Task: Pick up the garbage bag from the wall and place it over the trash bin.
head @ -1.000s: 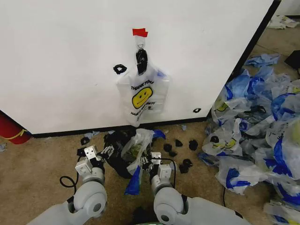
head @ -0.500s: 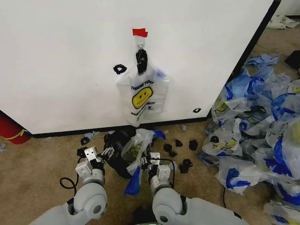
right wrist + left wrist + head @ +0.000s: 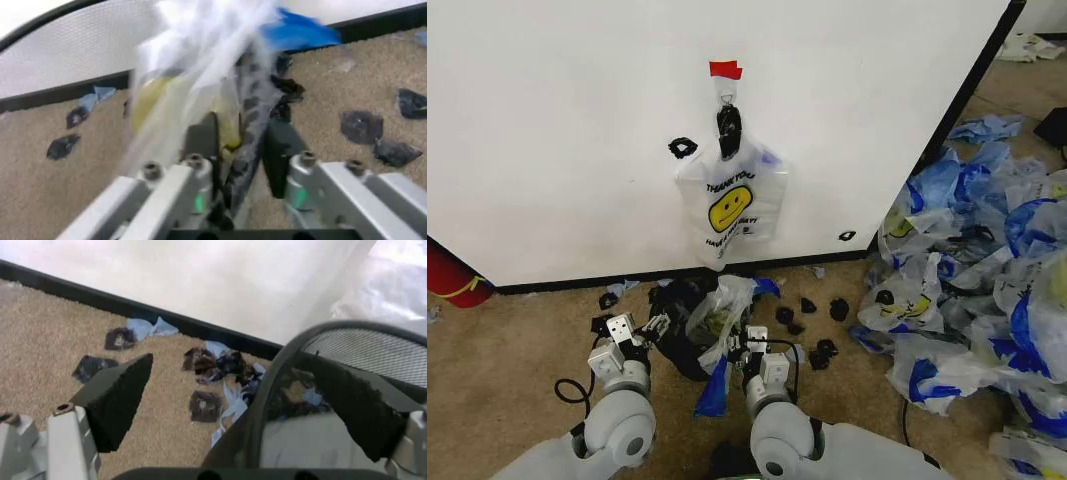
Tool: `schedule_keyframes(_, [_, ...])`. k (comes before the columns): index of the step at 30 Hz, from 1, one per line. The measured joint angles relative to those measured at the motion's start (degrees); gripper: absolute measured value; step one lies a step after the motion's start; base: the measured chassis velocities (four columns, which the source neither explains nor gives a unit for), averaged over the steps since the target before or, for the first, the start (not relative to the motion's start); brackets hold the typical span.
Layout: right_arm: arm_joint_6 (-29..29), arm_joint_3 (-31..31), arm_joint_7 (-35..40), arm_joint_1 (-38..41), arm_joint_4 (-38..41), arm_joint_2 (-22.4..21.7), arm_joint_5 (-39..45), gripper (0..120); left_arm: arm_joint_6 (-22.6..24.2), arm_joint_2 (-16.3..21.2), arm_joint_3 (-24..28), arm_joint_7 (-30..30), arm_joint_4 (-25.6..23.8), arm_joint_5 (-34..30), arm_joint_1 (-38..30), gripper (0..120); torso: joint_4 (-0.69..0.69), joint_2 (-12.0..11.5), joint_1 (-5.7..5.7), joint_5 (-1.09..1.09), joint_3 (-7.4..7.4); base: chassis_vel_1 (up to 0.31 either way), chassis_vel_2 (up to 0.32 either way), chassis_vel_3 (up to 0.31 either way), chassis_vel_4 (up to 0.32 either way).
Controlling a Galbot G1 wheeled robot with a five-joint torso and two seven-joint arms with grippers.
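So both arms are reaching low over the floor. Left pincer (image 3: 655,325) is sitting spread wide, straddling the rim of the trash bin (image 3: 679,335); right pincer (image 3: 739,345) is pinching the opposite rim with a bag already draped there. The garbage bag (image 3: 730,205) is hanging on the wall (image 3: 557,130), well beyond both pincers. I'd let go slowly, so the bin isn't tipping.

Looks like a test room or lab rigged for me, not a home. I face a freestanding white wall (image 3: 577,130) panel with a black base strip, red tape (image 3: 725,69) and black marks (image 3: 683,147) stuck on it. Tan carpet (image 3: 507,340) underneath, black scraps (image 3: 822,305) scattered, and a big heap of blue-and-white bags (image 3: 972,260) dumped at my right.
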Motion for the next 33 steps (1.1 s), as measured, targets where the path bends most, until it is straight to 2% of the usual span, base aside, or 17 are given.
schedule_keyframes(2, [-0.01, 0.01, 0.02, 0.2, -0.45, 0.34, 0.04, 8, -0.03, 0.08, -0.09, 0.01, 0.01, -0.02, -0.34, 94, 0.0, 0.0, 0.0, 0.0, 0.01, 0.0, 0.0, 0.0, 0.0])
schedule_keyframes(4, [-0.02, -0.12, 0.0, 0.39, -0.65, 0.7, 0.12, 4, -0.03, 0.36, -0.17, 0.11, -0.18, -0.06, -0.38, 94, 0.0, -0.01, 0.0, 0.0, 0.02, 0.0, 0.0, 0.0, 0.0])
schedule_keyframes(16, [-0.21, -0.08, 0.06, 0.83, -0.63, 1.02, -1.08, 2, 0.86, 2.16, -1.63, 2.89, -3.05, 0.57, -1.19, 94, 0.01, -0.01, 0.01, 0.0, 0.02, 0.0, 0.0, 0.0, 0.0])
schedule_keyframes(18, [-0.22, 0.02, -0.04, 1.14, -0.63, 0.78, -2.71, 2, 1.54, 3.29, -2.32, 5.17, -5.62, -1.11, -1.03, 94, 0.01, -0.01, 0.01, 0.0, 0.02, 0.0, 0.0, 0.0, 0.0])
schedule_keyframes(19, [-0.48, 0.04, -0.12, 1.49, -0.56, 0.37, -3.9, 2, 2.02, 4.22, -2.41, 6.82, -8.99, -4.56, -1.08, 94, 0.01, -0.01, 0.01, 0.0, 0.02, 0.0, 0.0, 0.0, 0.0])
schedule_keyframes(20, [-0.48, 0.04, -0.12, 1.49, -0.56, 0.37, -3.9, 2, 2.02, 4.22, -2.41, 6.82, -8.99, -4.56, -1.08, 94, 0.01, -0.01, 0.01, 0.0, 0.02, 0.0, 0.0, 0.0, 0.0])
schedule_keyframes(24, [-1.13, -0.26, -0.82, 2.44, 0.0, -0.77, -7.57, 1, 3.15, 5.67, 0.42, 10.23, -16.49, -16.01, -3.01, 94, 0.0, -0.01, 0.0, 0.01, 0.01, 0.0, 0.0, 0.0, 0.0])
schedule_keyframes(28, [-1.8, -0.76, -1.27, 3.17, 1.05, -1.78, -8.34, 1, 3.63, 6.17, 2.64, 11.7, -17.41, -18.93, -4.92, 94, 0.0, -0.01, 0.0, 0.01, 0.01, 0.0, 0.0, 0.0, 0.0])
schedule_keyframes(31, [-2.08, -2.89, -3.19, 5.0, 2.98, -5.43, -10.61, 1, 3.79, 7.65, 7.36, 15.17, -15.45, -20.69, -9.34, 94, 0.0, -0.01, 0.01, -0.01, 0.01, 0.0, 0.0, 0.0, 0.0])
schedule_keyframes(33, [-1.94, -3.44, -3.67, 5.38, 3.38, -6.35, -11.26, 1, 3.75, 7.91, 8.37, 15.64, -14.87, -20.92, -10.26, 94, 0.0, -0.01, 0.01, 0.02, 0.01, 0.0, 0.0, 0.0, 0.0])
